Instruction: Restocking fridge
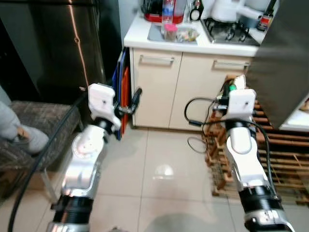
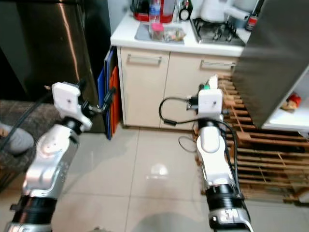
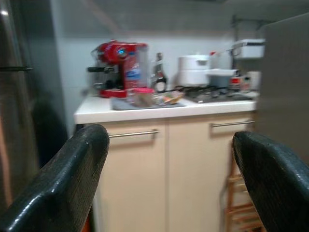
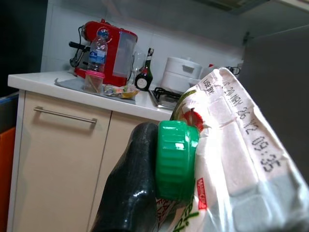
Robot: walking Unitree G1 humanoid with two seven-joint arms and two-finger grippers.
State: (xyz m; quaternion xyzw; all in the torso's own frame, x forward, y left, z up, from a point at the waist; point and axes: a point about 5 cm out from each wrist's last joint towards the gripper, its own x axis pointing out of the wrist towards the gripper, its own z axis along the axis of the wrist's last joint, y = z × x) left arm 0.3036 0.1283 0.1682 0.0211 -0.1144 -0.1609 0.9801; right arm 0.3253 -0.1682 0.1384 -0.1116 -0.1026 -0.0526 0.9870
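Green-capped carton (image 4: 227, 154) sits clamped in the right gripper (image 1: 231, 90), its fingers (image 4: 130, 188) closed around it, held upright and at about counter height, likely so nothing spills en route to the fridge shelf (image 2: 289, 118); left gripper (image 1: 133, 101) fingers spread wide, empty

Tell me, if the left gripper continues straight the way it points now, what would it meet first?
Probably the cream cabinet door under the counter: the left gripper, jaws open, points at it, with nothing visible between. Depth is unclear.

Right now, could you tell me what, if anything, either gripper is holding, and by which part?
The right gripper holds a carton near its top, one finger beside the green cap. The left gripper is open and holds nothing.
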